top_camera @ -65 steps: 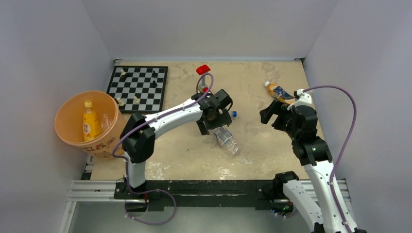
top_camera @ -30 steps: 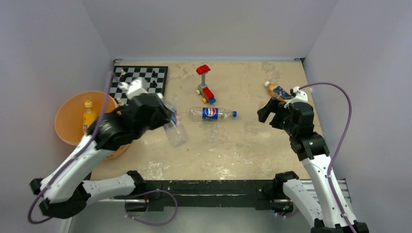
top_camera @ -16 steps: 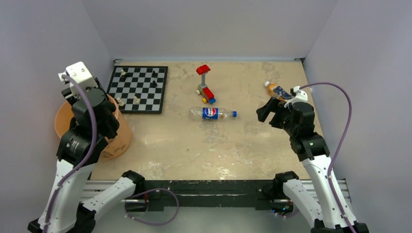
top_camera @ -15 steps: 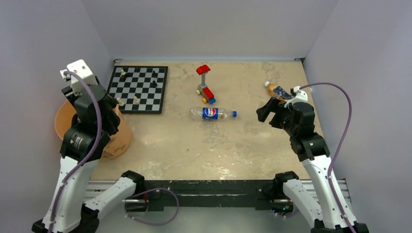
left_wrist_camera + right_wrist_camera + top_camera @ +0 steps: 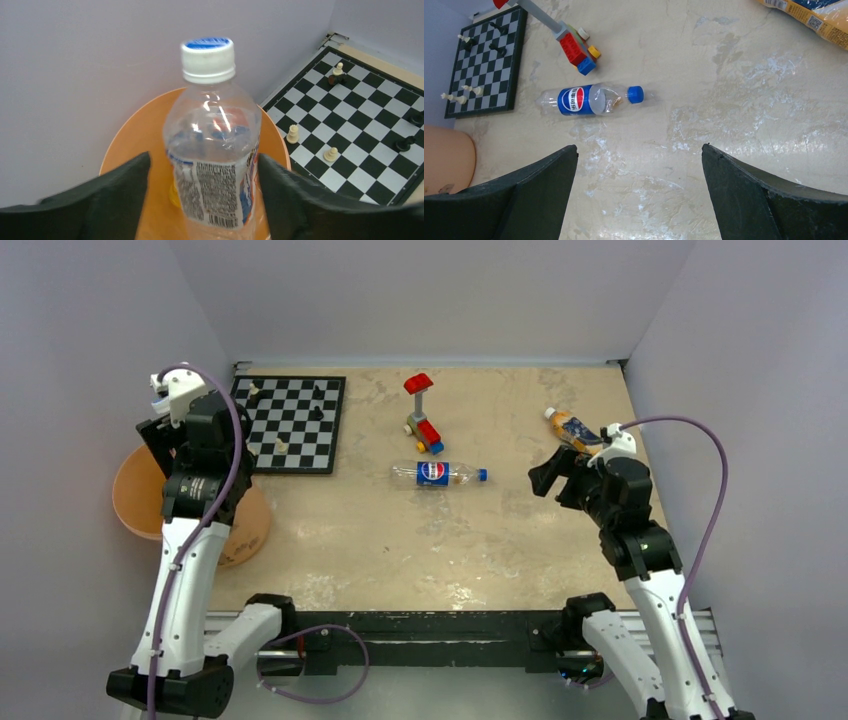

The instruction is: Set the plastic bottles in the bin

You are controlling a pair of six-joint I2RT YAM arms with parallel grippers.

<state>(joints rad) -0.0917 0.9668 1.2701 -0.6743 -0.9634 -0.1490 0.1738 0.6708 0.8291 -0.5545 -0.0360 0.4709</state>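
Note:
My left gripper (image 5: pixel 160 437) hangs over the peach-orange bin (image 5: pixel 125 492) at the far left. In the left wrist view a transparent white-capped bottle (image 5: pixel 215 150) stands between its open jaws (image 5: pixel 205 155), above the bin (image 5: pixel 125 145). There is a visible gap at the left finger. A bit of a yellow bottle (image 5: pixel 173 196) shows inside the bin. The blue-labelled bottle (image 5: pixel 437 473) lies mid-table and also shows in the right wrist view (image 5: pixel 589 99). The orange-brown bottle (image 5: pixel 570 427) lies at the right back. My right gripper (image 5: pixel 547 472) is open and empty (image 5: pixel 639 147), between those two bottles.
A chessboard (image 5: pixel 285 422) with a few pieces lies right behind the bin. A red-blue-yellow toy brick figure (image 5: pixel 423 420) stands just behind the blue-labelled bottle. Grey walls close in the left, back and right sides.
My left arm has carried the transparent bottle from mid-table over to the bin and now holds its wrist above it. The right arm has barely moved.

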